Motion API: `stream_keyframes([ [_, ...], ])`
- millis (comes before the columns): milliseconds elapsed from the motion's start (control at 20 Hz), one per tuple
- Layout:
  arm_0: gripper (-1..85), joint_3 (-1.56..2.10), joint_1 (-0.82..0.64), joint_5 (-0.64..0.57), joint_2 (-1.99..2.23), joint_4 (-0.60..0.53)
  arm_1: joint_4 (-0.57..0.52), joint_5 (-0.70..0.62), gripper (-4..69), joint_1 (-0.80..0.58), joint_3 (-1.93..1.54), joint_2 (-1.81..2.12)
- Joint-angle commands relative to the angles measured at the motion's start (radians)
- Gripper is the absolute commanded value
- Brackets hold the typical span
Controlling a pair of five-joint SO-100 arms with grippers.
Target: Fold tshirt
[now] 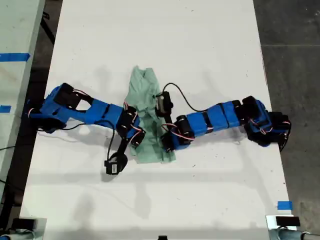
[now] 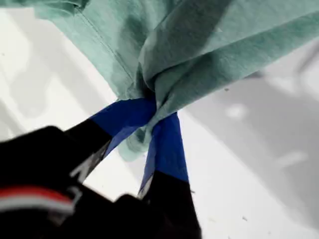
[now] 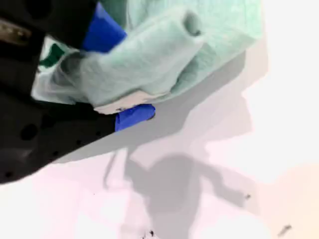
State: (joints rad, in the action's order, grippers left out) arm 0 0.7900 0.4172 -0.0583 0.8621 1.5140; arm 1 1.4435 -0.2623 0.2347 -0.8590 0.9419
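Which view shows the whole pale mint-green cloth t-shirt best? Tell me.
The exterior view: the pale mint-green cloth t-shirt lies there as a narrow bunched strip on the white table. The first wrist view shows only a pinched fold in my first gripper; the second shows a bundle in my second gripper.

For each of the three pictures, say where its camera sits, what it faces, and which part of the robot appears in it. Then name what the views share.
Exterior view: overhead, looking down on the white table; both blue arms meet over the tshirt.
First wrist view: on my first gripper, looking along taped jaws shut on bunched cloth.
Second wrist view: on my second gripper, also clamping cloth.
Shared: all show the tshirt and table.
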Motion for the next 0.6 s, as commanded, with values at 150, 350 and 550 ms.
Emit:
stream_keyframes([
  [150, 0.0, -0.074, 0.204, 0.066, 0.146, -0.066, -0.018, 0.103, -1.7, 0.198, 0.072, 0.141],
  [350, 0.0, -0.072, 0.146, -0.043, 0.213, -0.077, -0.015, -0.014, -1.7, 0.086, 0.080, 0.201],
  [550, 0.0, -0.063, -0.023, -0.259, 0.356, -0.011, 0.026, -0.229, -1.7, -0.147, 0.072, 0.313],
])
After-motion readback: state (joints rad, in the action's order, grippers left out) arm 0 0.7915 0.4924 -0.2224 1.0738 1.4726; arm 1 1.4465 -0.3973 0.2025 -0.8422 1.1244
